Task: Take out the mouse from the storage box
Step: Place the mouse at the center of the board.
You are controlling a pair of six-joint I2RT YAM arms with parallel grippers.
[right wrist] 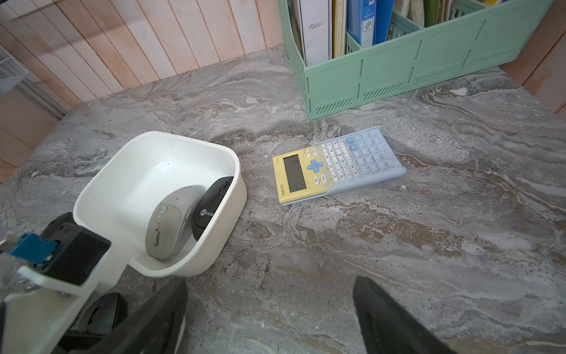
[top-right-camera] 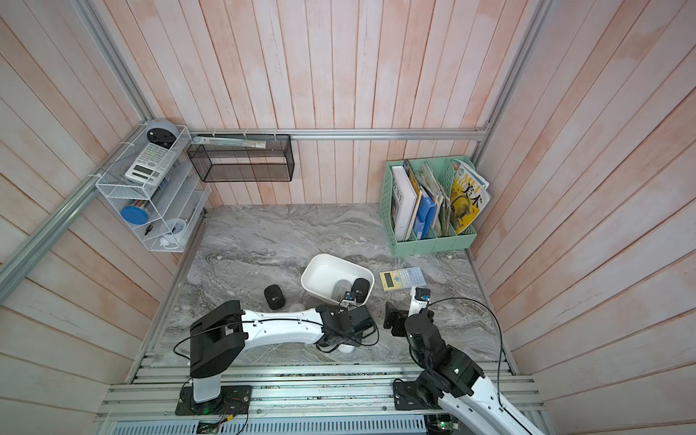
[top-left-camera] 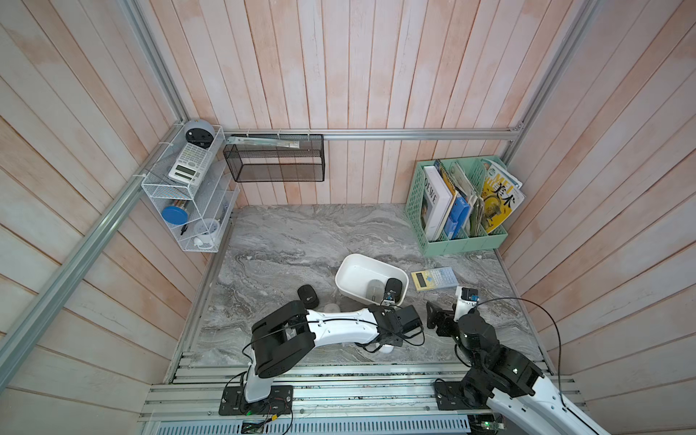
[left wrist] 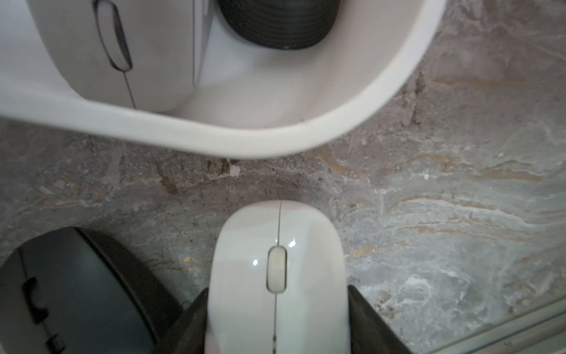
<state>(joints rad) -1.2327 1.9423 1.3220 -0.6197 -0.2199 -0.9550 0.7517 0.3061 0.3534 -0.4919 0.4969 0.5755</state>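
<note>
The white storage box (top-left-camera: 350, 264) (right wrist: 137, 171) sits mid-table; its rim (left wrist: 245, 144) curves across the left wrist view. Inside lie a grey mouse (top-left-camera: 374, 290) (right wrist: 168, 223) and a black mouse (top-left-camera: 393, 286) (right wrist: 211, 205). My left gripper (left wrist: 277, 291) is shut on a white mouse (left wrist: 277, 269), outside the box and low over the marble just in front of its near wall. A second black mouse (left wrist: 76, 291) (right wrist: 101, 312) lies on the table beside it. My right gripper (right wrist: 269, 306) (top-left-camera: 433, 314) hangs open and empty to the right of the box.
A third black mouse (top-left-camera: 308, 296) lies on the table left of the box. A yellow-and-blue calculator (top-left-camera: 433, 279) (right wrist: 337, 165) lies to its right. A mint-green file holder (top-left-camera: 455, 211) stands at the back right. A black mesh basket (top-left-camera: 275, 158) and a white wire shelf (top-left-camera: 180, 188) hang on the walls.
</note>
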